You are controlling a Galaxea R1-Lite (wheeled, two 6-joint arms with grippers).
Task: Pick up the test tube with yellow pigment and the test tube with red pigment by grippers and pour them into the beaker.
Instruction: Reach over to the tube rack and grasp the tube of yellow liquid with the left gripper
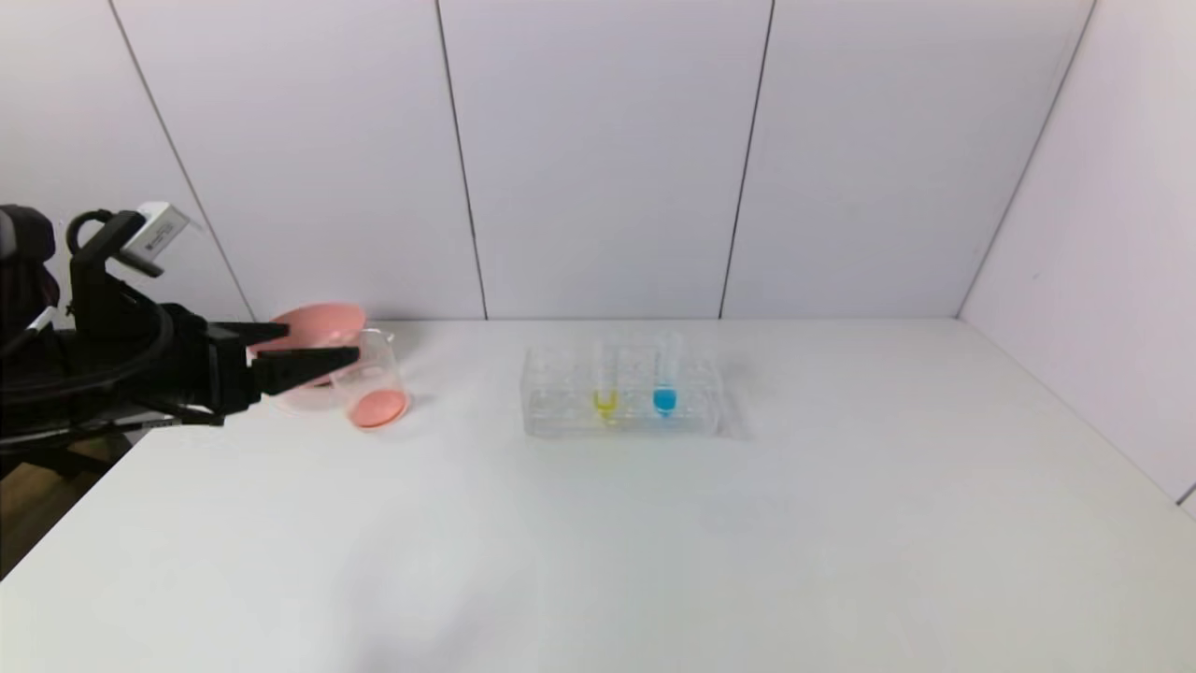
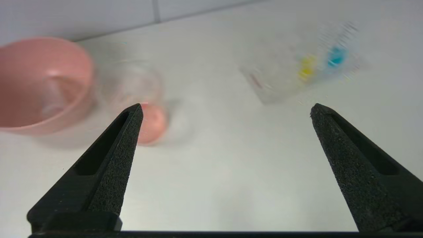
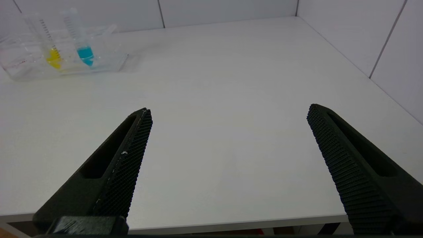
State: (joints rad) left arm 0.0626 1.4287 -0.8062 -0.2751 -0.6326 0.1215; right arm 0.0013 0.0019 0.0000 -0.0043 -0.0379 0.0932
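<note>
The slim clear plastic test tube with yellow pigment (image 1: 605, 388) is held upright in the clear plastic rack (image 1: 561, 411), beside a blue-tipped tube (image 1: 664, 385), well to the right of the left end effector (image 1: 313, 344). That end effector, spread open and empty, is seen in front of the clear glass beaker (image 1: 372, 383), which holds pink-red liquid, and the pink bowl (image 1: 322, 329). The right end effector (image 3: 228, 114) is likewise open above the white desk (image 3: 231, 82).
</note>
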